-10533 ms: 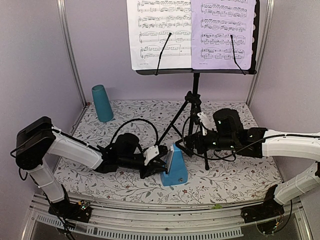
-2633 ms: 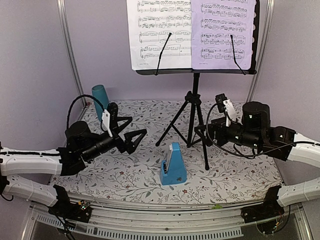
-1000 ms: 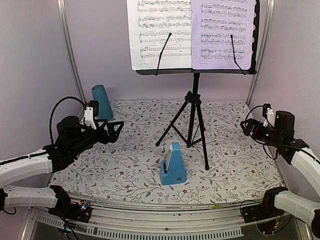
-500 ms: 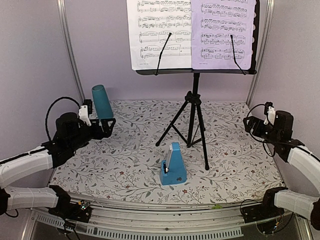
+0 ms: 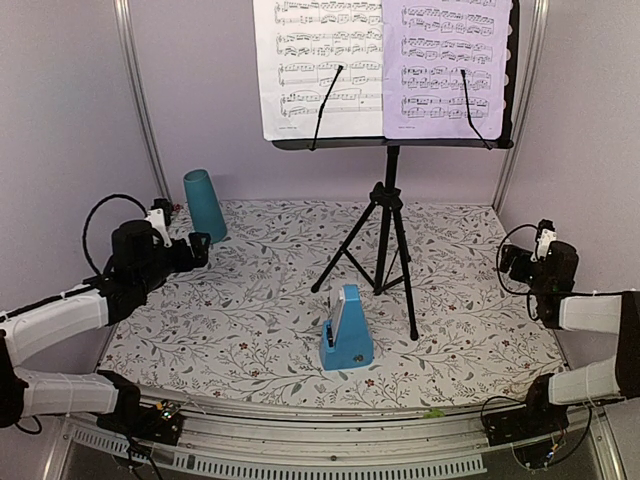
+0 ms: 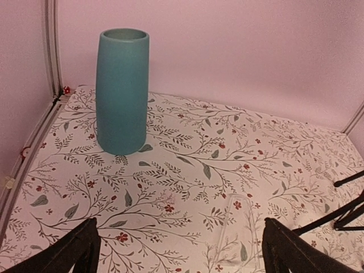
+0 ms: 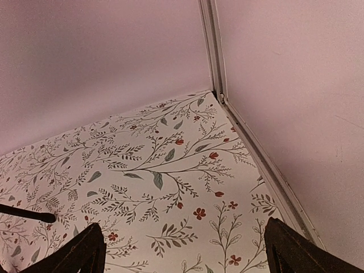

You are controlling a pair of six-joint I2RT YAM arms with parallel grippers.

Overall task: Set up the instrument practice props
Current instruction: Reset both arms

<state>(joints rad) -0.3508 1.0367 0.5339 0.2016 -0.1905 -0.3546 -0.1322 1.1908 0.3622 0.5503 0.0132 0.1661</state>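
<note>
- The table point(image 5: 250, 320), covered in a flowered cloth, carries every prop, and nothing for the task lies flat or off to one side waiting to be placed.
- The black music stand point(image 5: 390, 215) is upright on its tripod legs, toward the middle of the far edge. Its tray is raised high, so by the look of it this step is done.
- The white page point(image 5: 320, 65) sits on the left of the tray and the lavender page point(image 5: 445, 65) on the right, side by side. A wire holder arm lies over each, and both appear properly set.
- The left gripper point(image 5: 196, 246) hovers by the left edge, its jaws spread wide with nothing between them. It points at the far left corner.
- The right gripper point(image 5: 515, 262) hangs by the right edge facing the far right corner, likewise wide apart and empty.
- The teal cup point(image 6: 121, 91) stands upright in the far left corner, apart from the left claw. It is no part of the set-up.
- The blue metronome point(image 5: 347, 330) stands upright near the middle of the near edge, in front of the stand's legs and not touching them. Judged from this, the arrangement looks complete, with no step visibly left.
</note>
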